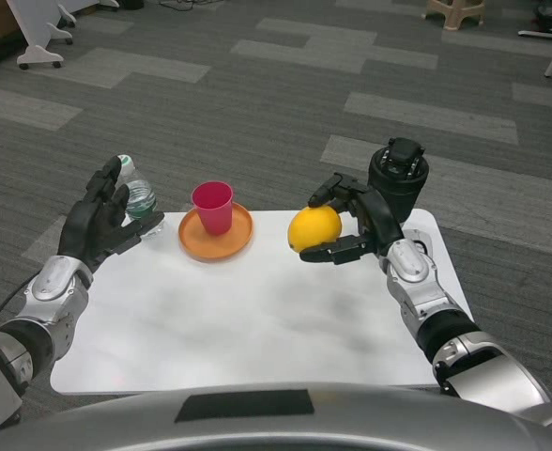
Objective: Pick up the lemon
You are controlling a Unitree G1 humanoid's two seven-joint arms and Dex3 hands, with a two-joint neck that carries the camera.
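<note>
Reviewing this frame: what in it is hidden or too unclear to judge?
- Mouse: mostly behind the right hand, head view.
- Bottle: lower part behind the left hand; label unreadable.
- Lemon: far side under the fingers.
- Black device: base hidden by the right hand.

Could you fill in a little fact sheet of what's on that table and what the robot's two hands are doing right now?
Held: round yellow lemon, lifted above the white table
Right hand: grips the lemon
Left hand: raised, fingers apart, holding nothing
Far left: clear plastic water bottle
Middle: pink plastic cup standing on round orange plate
Far right: black cylindrical device
</note>
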